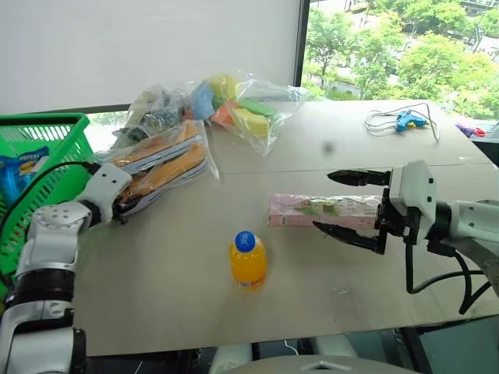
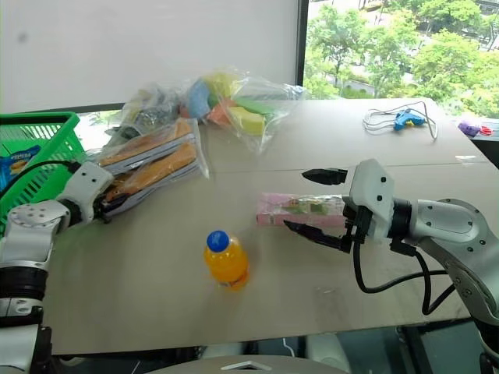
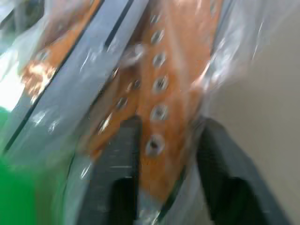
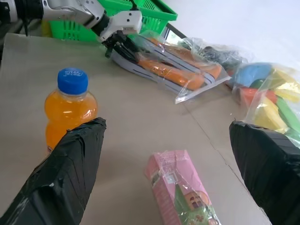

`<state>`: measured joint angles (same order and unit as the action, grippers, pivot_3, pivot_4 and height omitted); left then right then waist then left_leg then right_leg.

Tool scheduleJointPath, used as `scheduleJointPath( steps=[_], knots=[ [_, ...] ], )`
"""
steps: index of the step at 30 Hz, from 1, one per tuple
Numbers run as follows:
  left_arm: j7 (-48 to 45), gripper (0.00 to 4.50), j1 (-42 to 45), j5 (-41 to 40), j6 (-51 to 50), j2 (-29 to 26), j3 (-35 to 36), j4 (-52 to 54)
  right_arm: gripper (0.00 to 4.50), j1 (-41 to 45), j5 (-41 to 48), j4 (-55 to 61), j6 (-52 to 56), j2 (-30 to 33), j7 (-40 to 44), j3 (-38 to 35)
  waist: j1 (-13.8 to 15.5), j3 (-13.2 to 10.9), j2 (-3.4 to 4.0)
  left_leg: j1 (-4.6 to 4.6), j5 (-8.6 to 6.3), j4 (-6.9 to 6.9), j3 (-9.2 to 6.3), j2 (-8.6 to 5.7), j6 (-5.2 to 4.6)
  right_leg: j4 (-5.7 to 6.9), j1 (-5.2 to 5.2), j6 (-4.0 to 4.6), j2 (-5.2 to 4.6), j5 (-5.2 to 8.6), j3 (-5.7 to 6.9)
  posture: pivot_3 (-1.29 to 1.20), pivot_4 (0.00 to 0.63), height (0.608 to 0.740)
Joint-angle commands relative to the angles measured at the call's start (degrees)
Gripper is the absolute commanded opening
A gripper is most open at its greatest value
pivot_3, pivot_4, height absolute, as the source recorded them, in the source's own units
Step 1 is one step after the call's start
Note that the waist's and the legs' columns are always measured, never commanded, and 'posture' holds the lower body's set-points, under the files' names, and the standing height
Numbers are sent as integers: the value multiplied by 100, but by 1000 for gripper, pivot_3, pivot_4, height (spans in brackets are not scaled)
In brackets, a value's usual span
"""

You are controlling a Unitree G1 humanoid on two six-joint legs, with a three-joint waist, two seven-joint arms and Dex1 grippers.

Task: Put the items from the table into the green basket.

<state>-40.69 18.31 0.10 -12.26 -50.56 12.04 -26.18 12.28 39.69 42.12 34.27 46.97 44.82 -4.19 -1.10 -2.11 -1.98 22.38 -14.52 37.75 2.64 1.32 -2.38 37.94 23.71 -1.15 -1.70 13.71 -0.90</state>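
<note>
The clear bag of orange-and-white shoes lies at the table's left, next to the green basket. My left gripper is at the bag's near end; in the left wrist view its fingers stand apart on either side of an orange shoe inside the plastic. The long pink box lies in the middle right. My right gripper is wide open at the box's right end, one finger on each side. The orange bottle stands upright in front. Bags of colourful pieces lie at the back.
A blue packet lies inside the basket. A blue glue gun with looped wire and a small purple object rest at the far right of the table. The table's front edge runs well in front of the bottle.
</note>
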Motion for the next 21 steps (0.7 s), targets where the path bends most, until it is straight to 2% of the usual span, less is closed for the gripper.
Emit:
scheduleJointPath(
  steps=[1, 4, 7, 8, 9, 14, 16, 18, 21],
  knots=[
    [-261, 3635, -118, -919, -271, 97, 631, 1033, 4500, 23, -48, -2, -156, -6, 82, -50, 73, 0, 0, 1, 0, 0, 1, 0, 1, 0, 0, 1, -7, 0, 4, 65, 0, 740],
    [-877, 3635, -533, -2941, -1861, 432, 1248, 3035, 4500, -112, -61, -21, -169, 20, 122, -128, 202, 4, -5, 11, 0, 1, 7, 1, 2, -3, -1, 2, -33, 1, 22, 68, 1, 740],
    [-785, 3635, -1009, -4363, -3090, 553, 1477, 4478, 4500, -347, -74, 6, -185, 85, 166, -293, 213, 8, -4, 26, 0, 6, 5, -5, 2, -9, 0, 6, -54, 3, 38, 65, 4, 740],
    [-719, 4195, -1172, -4761, -3460, 544, 1515, 4827, 4500, -438, -74, 20, -190, 107, 178, -358, 209, 12, 3, 28, -2, 5, 5, -5, 0, -12, -2, 5, -55, 2, 37, 65, 4, 740],
    [-726, 4467, -1369, -5131, -3780, 478, 1533, 5134, 4500, -529, -74, 39, -191, 126, 180, -416, 202, 11, 15, 27, -3, 5, 6, -7, -3, -11, -3, 3, -56, 3, 37, 55, 8, 740],
    [-1037, 4467, -2099, -6231, -4610, -28, 1849, 5670, 4500, -1072, -54, 209, -196, 276, 244, -784, 176, 3, 41, 7, 0, 5, 8, 0, -3, 3, -7, 24, -25, 17, 34, 33, 13, 740],
    [-1344, 4467, -2419, -6172, -4558, -287, 1859, 5821, 4500, -1239, -35, 238, -200, 306, 258, -908, 178, -4, 51, -8, 1, 5, 6, 3, -1, 5, -18, 29, -9, 22, 33, 33, 15, 740],
    [-1762, 4467, -2818, -5618, -4089, -529, 1611, 6062, 4500, -1387, -83, 258, -237, 328, 300, -985, 178, -16, 69, -34, 2, 5, 8, 2, -1, 2, -38, 11, 1, 36, 24, 28, 15, 740],
    [-1842, 4467, -2955, -4935, -3391, -470, 1050, 6212, 4500, -1427, -98, 274, -242, 313, 259, -974, 179, -23, 86, -59, 1, 3, 24, -2, 0, -7, -58, 7, -6, 38, 8, 16, 11, 740]
  ],
)
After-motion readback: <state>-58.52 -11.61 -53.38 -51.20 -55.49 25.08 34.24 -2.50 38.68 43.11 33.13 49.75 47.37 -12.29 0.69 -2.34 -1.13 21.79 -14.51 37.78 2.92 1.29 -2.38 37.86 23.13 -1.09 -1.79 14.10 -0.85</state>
